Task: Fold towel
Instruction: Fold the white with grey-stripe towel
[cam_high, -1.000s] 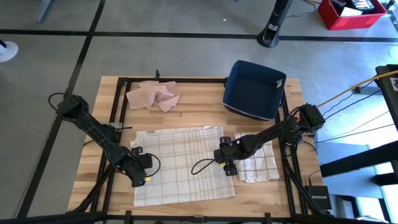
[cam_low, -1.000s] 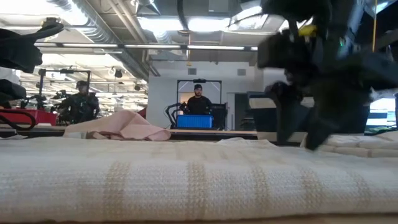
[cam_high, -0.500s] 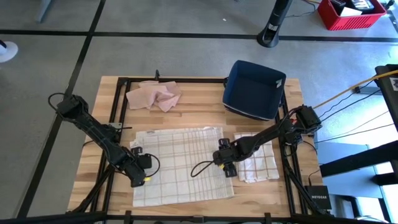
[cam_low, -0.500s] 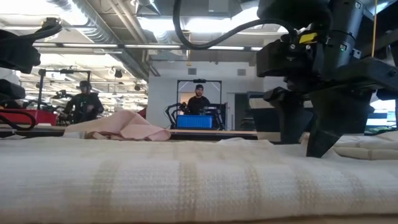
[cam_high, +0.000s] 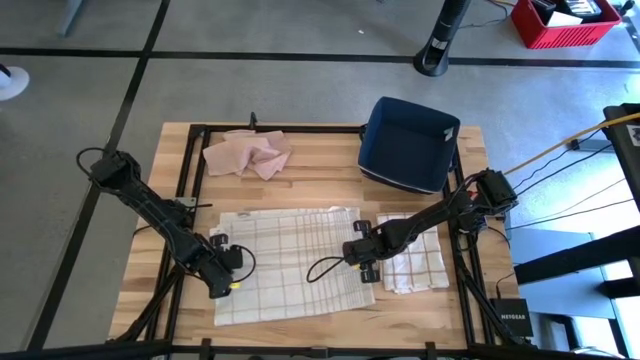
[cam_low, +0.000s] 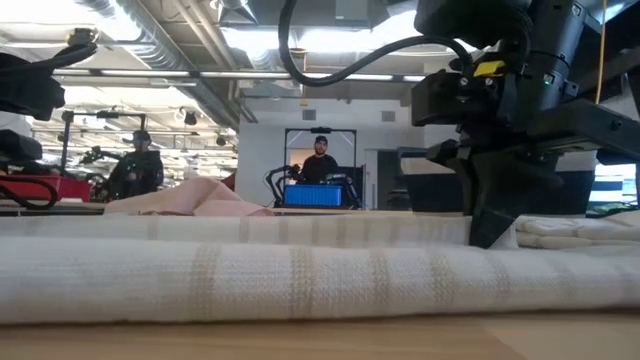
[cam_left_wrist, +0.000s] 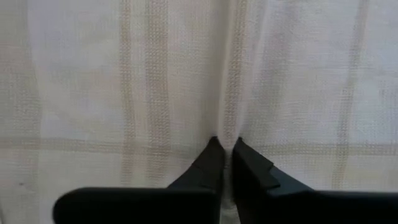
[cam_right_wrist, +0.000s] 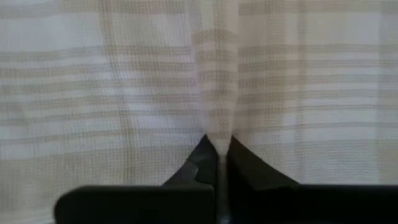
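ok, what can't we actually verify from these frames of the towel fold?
- Inside of the dark blue fabric bin: high view, its own walls hide part of the floor.
- White plaid towel under the left pincer and right pincer: wrist views show only a pinched ridge, no towel edges.
- Folded white towel: the right arm covers part of it.
- Crumpled pink cloth: low view, towel ridge hides its base.

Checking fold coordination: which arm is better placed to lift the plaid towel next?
Neither alone, likely both. The left gripper is pinched on the plaid towel at its left edge, the right gripper on its right edge, each with a cloth ridge between its fingers in the wrist views.
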